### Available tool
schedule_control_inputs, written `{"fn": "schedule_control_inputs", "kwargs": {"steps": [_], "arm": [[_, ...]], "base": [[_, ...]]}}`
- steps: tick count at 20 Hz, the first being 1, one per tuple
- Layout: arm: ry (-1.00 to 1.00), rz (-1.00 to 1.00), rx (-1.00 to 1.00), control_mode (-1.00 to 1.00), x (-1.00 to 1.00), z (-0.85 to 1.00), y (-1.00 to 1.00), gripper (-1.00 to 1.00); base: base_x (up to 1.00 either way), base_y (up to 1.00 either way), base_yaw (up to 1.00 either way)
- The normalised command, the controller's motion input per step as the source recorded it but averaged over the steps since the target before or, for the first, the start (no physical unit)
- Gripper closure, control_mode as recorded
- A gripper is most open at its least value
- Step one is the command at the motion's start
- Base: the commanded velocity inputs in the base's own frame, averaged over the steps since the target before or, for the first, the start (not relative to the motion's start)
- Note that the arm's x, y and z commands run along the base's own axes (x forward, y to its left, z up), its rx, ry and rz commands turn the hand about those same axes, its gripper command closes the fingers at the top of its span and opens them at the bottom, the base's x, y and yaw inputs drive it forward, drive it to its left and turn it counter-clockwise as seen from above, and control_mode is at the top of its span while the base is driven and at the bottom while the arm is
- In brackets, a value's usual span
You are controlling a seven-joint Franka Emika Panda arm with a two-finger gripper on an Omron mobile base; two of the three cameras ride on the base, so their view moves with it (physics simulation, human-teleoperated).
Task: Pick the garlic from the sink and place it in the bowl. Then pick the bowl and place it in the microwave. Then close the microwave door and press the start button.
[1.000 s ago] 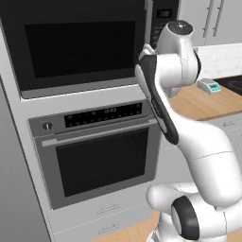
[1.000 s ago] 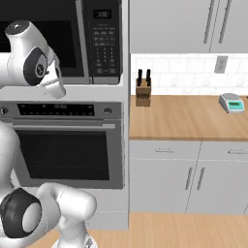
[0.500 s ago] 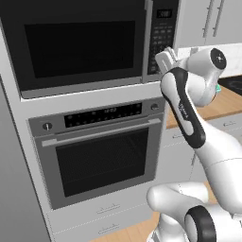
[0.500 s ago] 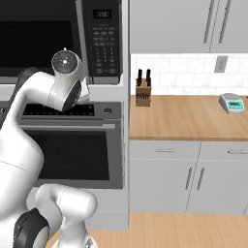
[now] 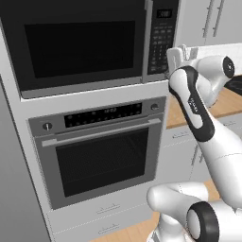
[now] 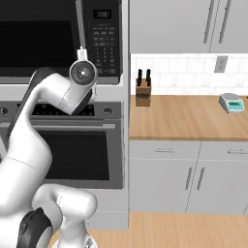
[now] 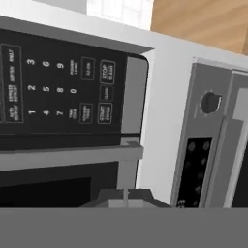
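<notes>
Microwave (image 5: 90,45) sits built in above the oven (image 5: 101,153); we note its door (image 5: 78,47) shut flush, dark glass facing out. Keypad panel (image 5: 161,38) lies at the door's right. Gripper (image 5: 182,53) is raised near the keypad's lower left corner; in the hand view we see the fingers pressed together, holding nothing, pointed toward the keypad (image 7: 63,87). Knife block (image 6: 142,92) and scale (image 6: 231,103) stand on the counter (image 6: 189,118).

Raised arm, hand (image 7: 125,197) closed
</notes>
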Motion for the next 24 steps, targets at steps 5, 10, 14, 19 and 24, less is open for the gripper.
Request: {"fn": "schedule_control_inputs", "kwargs": {"steps": [5, 10, 14, 19, 24], "arm": [[0.00, 0.00, 0.20, -1.00, 0.28, 0.00, -0.01, 1.00], [0.00, 0.00, 0.16, -1.00, 0.44, -0.05, -0.01, 1.00], [0.00, 0.00, 0.10, -1.00, 0.43, -0.12, -0.01, 1.00], [-0.02, 0.00, 0.07, -1.00, 0.31, -0.01, -0.05, 1.00], [-0.01, 0.00, 0.02, -1.00, 0.37, -0.15, 0.00, 1.00]], "base": [[0.00, 0.00, 0.00], [0.00, 0.00, 0.00], [0.00, 0.00, 0.00], [0.00, 0.00, 0.00], [0.00, 0.00, 0.00]]}}
